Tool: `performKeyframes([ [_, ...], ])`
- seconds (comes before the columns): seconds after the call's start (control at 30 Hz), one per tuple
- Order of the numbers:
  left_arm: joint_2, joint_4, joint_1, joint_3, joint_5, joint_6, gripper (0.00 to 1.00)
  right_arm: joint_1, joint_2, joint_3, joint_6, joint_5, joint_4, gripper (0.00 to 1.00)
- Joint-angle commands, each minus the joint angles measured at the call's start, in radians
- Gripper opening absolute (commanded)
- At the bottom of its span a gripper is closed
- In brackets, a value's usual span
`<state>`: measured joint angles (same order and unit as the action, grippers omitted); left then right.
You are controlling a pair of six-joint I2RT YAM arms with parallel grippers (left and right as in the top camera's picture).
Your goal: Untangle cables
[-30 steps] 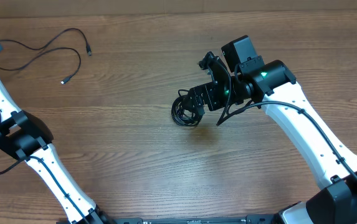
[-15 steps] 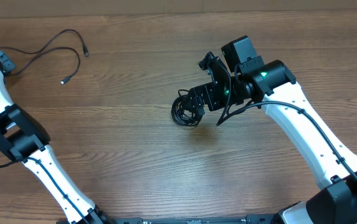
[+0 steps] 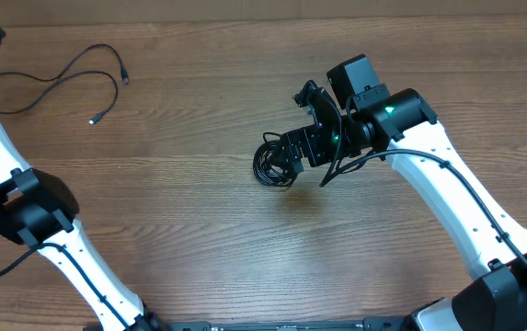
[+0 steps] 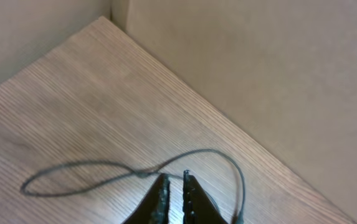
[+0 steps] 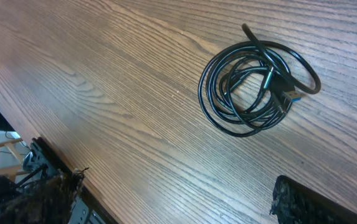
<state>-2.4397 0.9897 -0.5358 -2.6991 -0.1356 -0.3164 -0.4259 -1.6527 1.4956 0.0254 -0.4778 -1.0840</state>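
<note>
At the far left corner of the worktop (image 4: 91,93), left hand (image 4: 174,186) closed down to a sliver, dark fingers (image 4: 161,198) almost touching. Well below their tips, a thin loose cable (image 4: 210,150) on the wood: one long flat loop out to the left, one arch up and round to the right. Not pinched, merely passed over. From overhead, same cable sprawled near that corner, one small plug end (image 3: 127,79) toward the right. Near the middle, right hand (image 5: 172,199) spread wide, one finger at each lower corner of its own view. Just beyond those fingers, coiled cable (image 5: 253,87) lying flat, several glossy black turns, blue-tipped plug (image 5: 293,94) at the coil's right edge, apart from both fingers. Coil well apart from the loose cable on the left.
</note>
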Motion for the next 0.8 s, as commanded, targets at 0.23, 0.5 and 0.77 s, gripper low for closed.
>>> performKeyframes([
  [0.23, -0.055, 0.076, -0.021, 0.117, 0.409, 0.076, 0.1, 0.002, 0.001, -0.004, -0.034, 0.006, 0.019, 1.0],
  [0.5, -0.06, -0.238, -0.078, 0.392, 0.399, 0.139, 0.12, 0.002, 0.001, -0.004, -0.034, 0.006, 0.019, 1.0],
  [0.77, -0.06, -0.512, -0.103, 0.664, 0.275, 0.27, 0.2, 0.002, 0.001, -0.004, -0.03, 0.006, 0.027, 1.0],
])
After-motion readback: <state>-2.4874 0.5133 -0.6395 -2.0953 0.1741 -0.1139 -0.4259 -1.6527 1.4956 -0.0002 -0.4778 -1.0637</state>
